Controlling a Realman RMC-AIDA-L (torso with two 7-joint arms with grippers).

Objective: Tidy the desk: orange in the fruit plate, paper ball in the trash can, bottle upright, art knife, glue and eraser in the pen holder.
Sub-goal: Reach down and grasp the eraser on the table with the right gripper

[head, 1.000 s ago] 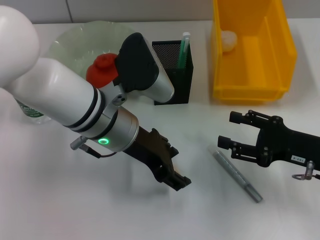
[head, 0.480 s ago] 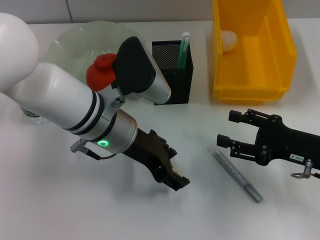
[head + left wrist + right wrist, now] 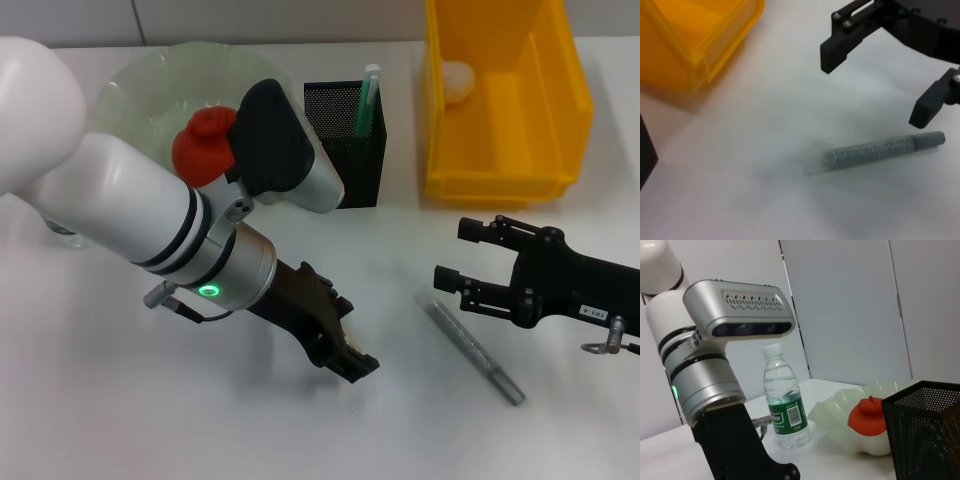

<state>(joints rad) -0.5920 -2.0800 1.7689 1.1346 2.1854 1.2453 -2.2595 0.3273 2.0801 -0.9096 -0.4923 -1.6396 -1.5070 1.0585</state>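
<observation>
We see the orange (image 3: 203, 143), red-orange with a knob on top, sitting in the pale green fruit plate (image 3: 150, 75) at the far left of the table (image 3: 120, 400). The white paper ball (image 3: 458, 82) lies inside the yellow trash can (image 3: 505, 180) at the far right. The clear bottle (image 3: 785, 405) with its white cap and green label stands upright beside the fruit plate. The black mesh pen holder (image 3: 355, 165) stands between plate and can, with a green and white stick poking out of it. A grey glittery pen-shaped stick (image 3: 475, 350) lies flat on the table near the front, to the right of centre.

Our left arm reaches across from the left, angled down toward the middle of the table, and the left gripper (image 3: 345, 355) sits low over the surface near a small beige thing at its tip; its fingers are parted wide, but we cannot tell whether they hold anything. The right gripper (image 3: 455, 262) comes in level from the right, its fingers spread wide and holding nothing, hovering just behind the far end of the grey stick without touching it.
</observation>
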